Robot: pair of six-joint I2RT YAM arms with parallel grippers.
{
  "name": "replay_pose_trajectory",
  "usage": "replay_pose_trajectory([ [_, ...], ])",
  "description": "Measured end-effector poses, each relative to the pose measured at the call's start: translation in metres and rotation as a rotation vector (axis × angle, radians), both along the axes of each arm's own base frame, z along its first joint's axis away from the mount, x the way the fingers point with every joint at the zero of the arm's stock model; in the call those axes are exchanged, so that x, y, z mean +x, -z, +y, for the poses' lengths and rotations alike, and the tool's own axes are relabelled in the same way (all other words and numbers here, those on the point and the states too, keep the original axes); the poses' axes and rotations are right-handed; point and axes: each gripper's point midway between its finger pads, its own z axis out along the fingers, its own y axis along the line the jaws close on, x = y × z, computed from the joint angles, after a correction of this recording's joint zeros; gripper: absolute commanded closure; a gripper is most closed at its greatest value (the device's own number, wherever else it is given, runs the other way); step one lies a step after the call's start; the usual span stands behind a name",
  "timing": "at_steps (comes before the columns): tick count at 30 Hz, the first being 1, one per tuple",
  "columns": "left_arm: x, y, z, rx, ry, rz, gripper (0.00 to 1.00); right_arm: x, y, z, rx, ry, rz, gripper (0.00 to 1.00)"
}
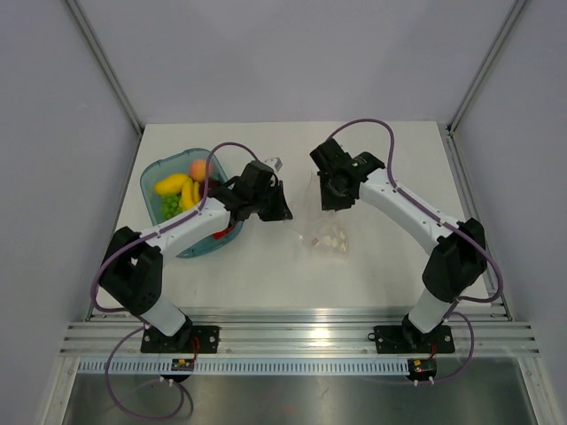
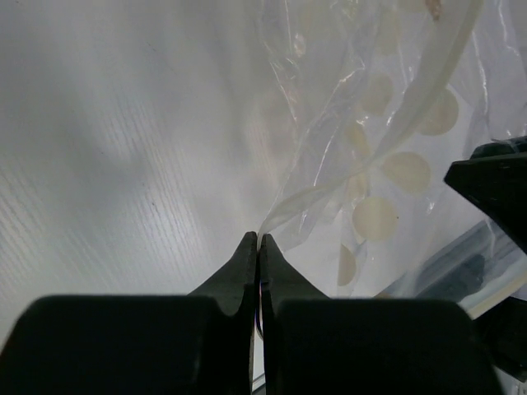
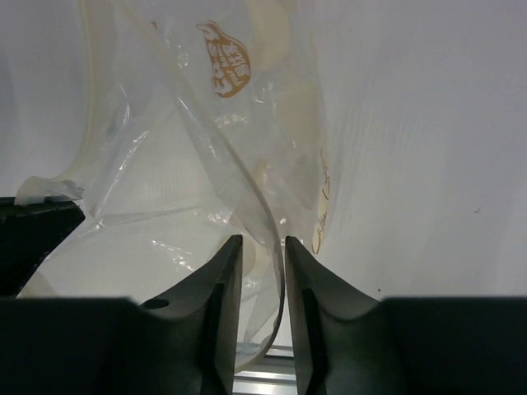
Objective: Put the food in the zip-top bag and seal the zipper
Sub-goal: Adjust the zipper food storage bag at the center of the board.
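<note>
The clear zip-top bag [image 1: 324, 232] hangs crumpled between my two grippers over the table's middle, with pale round marks on it. My left gripper [image 1: 276, 202] is shut on one edge of the bag's mouth; in the left wrist view the jaws [image 2: 259, 239] press together on the pale zipper strip [image 2: 300, 200]. My right gripper [image 1: 332, 190] is narrowly open, with the bag's curved zipper strip [image 3: 247, 193] running between its fingers [image 3: 262, 243] without being pinched. The food lies in the teal tray: banana [image 1: 174, 184], grapes [image 1: 168, 207], peach [image 1: 200, 168], and a red piece [image 1: 225, 233] under the left arm.
The teal tray [image 1: 152, 177] stands at the left, partly under my left arm. Grey walls close in the white table on three sides. A metal rail runs along the near edge [image 1: 292, 341].
</note>
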Motion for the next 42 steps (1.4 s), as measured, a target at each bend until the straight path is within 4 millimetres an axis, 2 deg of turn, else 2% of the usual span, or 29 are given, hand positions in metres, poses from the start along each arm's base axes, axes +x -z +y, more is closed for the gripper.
replay_pose_trajectory([
  [5, -0.001, -0.006, 0.0, -0.033, -0.001, -0.022, 1.0, -0.004, -0.006, 0.007, 0.094, 0.04, -0.041, 0.65],
  [11, -0.001, -0.01, -0.002, -0.055, 0.005, -0.036, 1.0, -0.005, -0.028, 0.011, 0.18, 0.079, -0.103, 0.64],
  [14, -0.001, -0.012, -0.003, -0.059, 0.009, -0.038, 1.0, -0.006, -0.033, 0.012, 0.201, 0.085, -0.118, 0.72],
  [16, -0.002, -0.011, -0.003, -0.059, 0.01, -0.037, 1.0, -0.009, -0.034, 0.012, 0.207, 0.094, -0.123, 0.73],
  [18, -0.002, -0.012, -0.003, -0.06, 0.009, -0.038, 1.0, -0.011, -0.032, 0.013, 0.213, 0.101, -0.124, 0.67],
  [19, -0.002, -0.012, -0.003, -0.06, 0.009, -0.039, 1.0, -0.012, -0.032, 0.013, 0.217, 0.104, -0.124, 0.56],
  [22, -0.004, -0.013, -0.001, -0.061, 0.008, -0.041, 1.0, -0.015, -0.032, 0.015, 0.224, 0.109, -0.122, 0.52],
  [25, -0.005, -0.015, 0.0, -0.063, 0.007, -0.046, 1.0, -0.017, -0.032, 0.017, 0.225, 0.108, -0.123, 0.57],
  [26, -0.004, -0.016, 0.0, -0.065, 0.007, -0.048, 1.0, -0.018, -0.032, 0.018, 0.226, 0.108, -0.123, 0.71],
  [29, -0.004, -0.017, -0.001, -0.069, 0.007, -0.054, 1.0, -0.021, -0.032, 0.022, 0.227, 0.103, -0.124, 0.8],
  [32, -0.004, -0.017, 0.0, -0.071, 0.006, -0.057, 1.0, -0.025, -0.032, 0.026, 0.221, 0.099, -0.13, 1.0],
  [36, -0.004, -0.013, 0.005, -0.062, -0.023, -0.055, 1.0, -0.025, -0.037, 0.028, 0.216, 0.098, -0.147, 1.0],
  [39, -0.002, -0.015, 0.014, -0.077, -0.058, -0.056, 1.0, -0.018, -0.05, 0.028, 0.214, 0.096, -0.19, 1.0],
  [42, 0.009, -0.024, 0.025, -0.132, -0.101, -0.075, 1.0, -0.006, -0.066, 0.031, 0.211, 0.082, -0.239, 1.0],
])
